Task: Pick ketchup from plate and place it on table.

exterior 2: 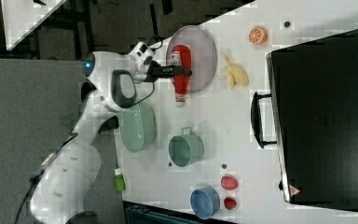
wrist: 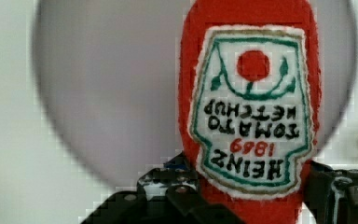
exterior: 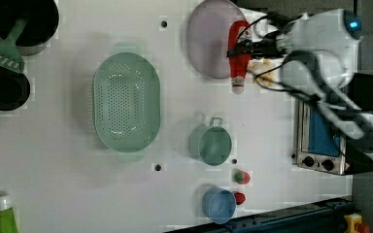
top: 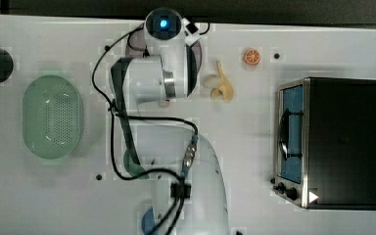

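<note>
- The ketchup [wrist: 251,112] is seen held flat above the plate [exterior 2: 204,51] rim, at about 7 o'clock of the plate in the right view, cap end over the white table [exterior 2: 223,135]
- The gripper [wrist: 247,196] is seen closed around the bottle's body, a finger on each side
- A straight lift is advised before carrying clear of the rim
- Bare table toward the teal cup [exterior 2: 185,149] is judged a safe landing

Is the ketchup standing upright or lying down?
Lying down: the ketchup is held flat, body above the plate, cap end over the table.
</note>
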Robot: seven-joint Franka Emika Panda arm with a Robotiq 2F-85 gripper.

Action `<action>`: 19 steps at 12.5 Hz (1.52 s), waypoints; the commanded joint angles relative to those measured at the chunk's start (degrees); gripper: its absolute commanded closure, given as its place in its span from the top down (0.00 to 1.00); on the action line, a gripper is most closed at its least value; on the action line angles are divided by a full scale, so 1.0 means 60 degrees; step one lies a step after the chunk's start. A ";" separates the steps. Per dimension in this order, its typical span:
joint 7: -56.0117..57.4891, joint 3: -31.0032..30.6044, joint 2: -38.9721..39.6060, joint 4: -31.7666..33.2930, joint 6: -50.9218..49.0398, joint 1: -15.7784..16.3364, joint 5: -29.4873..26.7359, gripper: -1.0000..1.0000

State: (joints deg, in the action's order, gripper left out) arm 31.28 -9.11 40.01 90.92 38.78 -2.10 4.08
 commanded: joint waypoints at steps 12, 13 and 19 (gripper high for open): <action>-0.0126 0.0425 -0.5410 0.5339 0.0044 -0.1396 -0.0803 0.60; -0.0126 0.0488 -0.5505 0.5873 0.0373 -0.1396 -0.0804 0.60; -0.0129 0.0565 -0.4867 0.7813 0.2390 -0.1376 -0.0804 0.60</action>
State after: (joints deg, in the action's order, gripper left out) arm 31.19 -5.44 12.57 139.77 50.47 -11.17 -0.29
